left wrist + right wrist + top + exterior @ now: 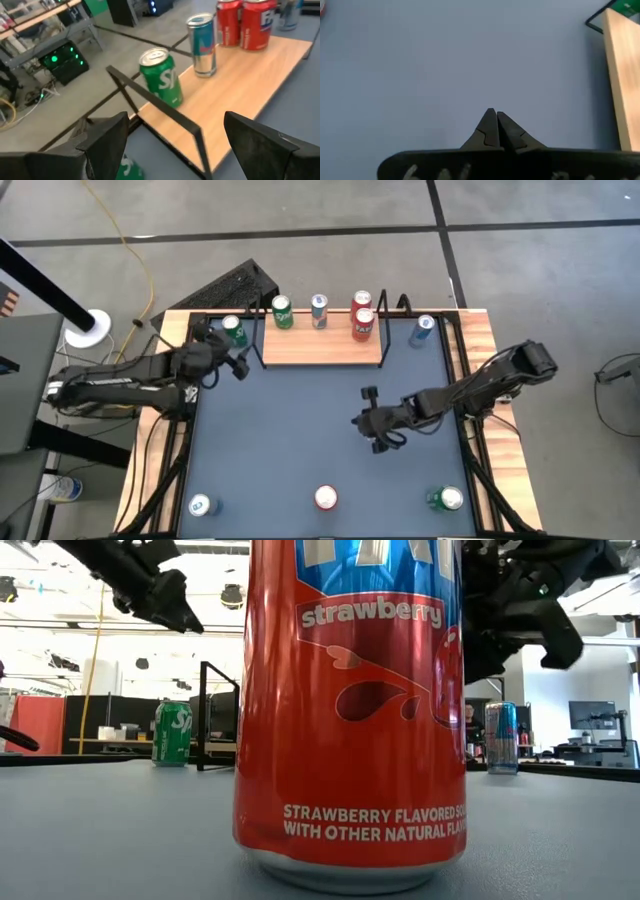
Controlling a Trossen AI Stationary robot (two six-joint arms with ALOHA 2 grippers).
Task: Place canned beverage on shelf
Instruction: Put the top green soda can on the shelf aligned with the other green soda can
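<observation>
beside shelf [322,348], left hand [232,352] wide, empty

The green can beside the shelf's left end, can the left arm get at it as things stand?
Probably yes. The left tool is open and hovers right beside that green can, outside the shelf, with nothing between them.

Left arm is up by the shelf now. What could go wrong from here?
1. The open left tool hangs over a green can standing beside the shelf's black end frame; closing in could snag a finger on it.
2. Four cans already crowd the shelf's far edge; placing another may topple the green one there.
3. The shut right tool waits mid-table, possibly in the path.
</observation>
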